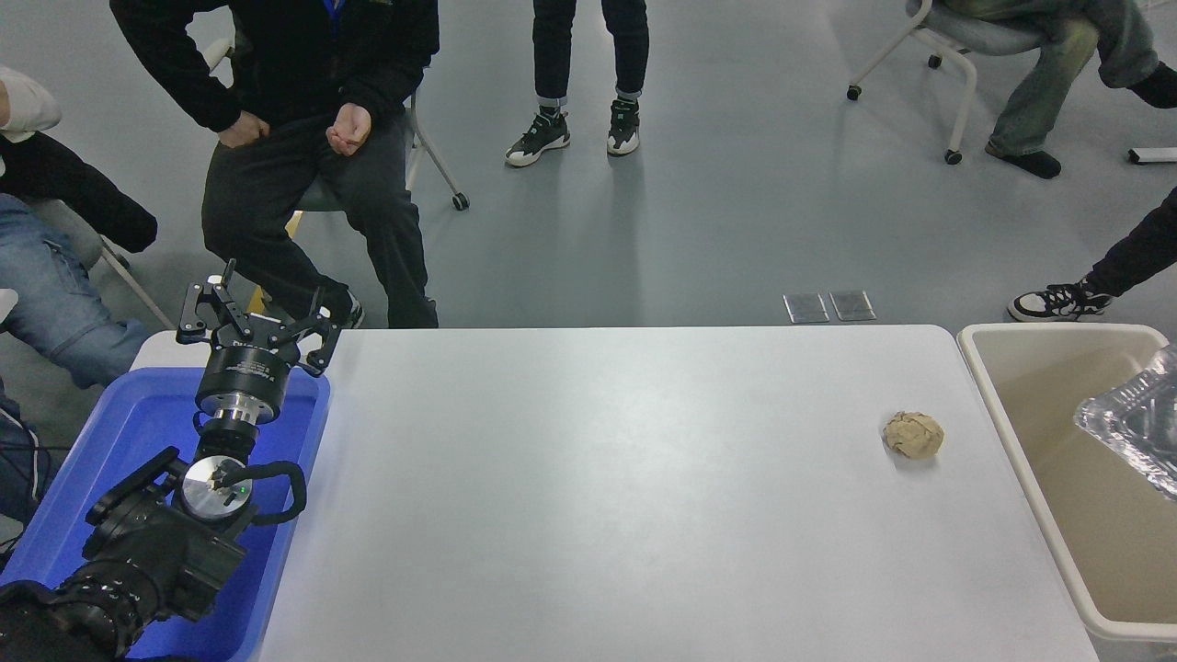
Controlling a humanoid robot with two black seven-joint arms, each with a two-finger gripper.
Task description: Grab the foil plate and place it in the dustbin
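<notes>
The shiny foil plate [1133,425] is held by my right gripper over the beige dustbin [1007,432] at the picture's right edge, partly cut off by the frame, its hollow side facing up. No gripper touches it in view. My right arm and gripper are out of view. My left gripper [255,311] is parked at the lower left over the blue tub, its fingers spread open and empty.
A crumpled tan paper ball [913,434] lies on the white table [598,478] near its right end, close to the dustbin. A blue tub [138,432] stands at the left under my left arm. Several people sit and stand beyond the table's far edge.
</notes>
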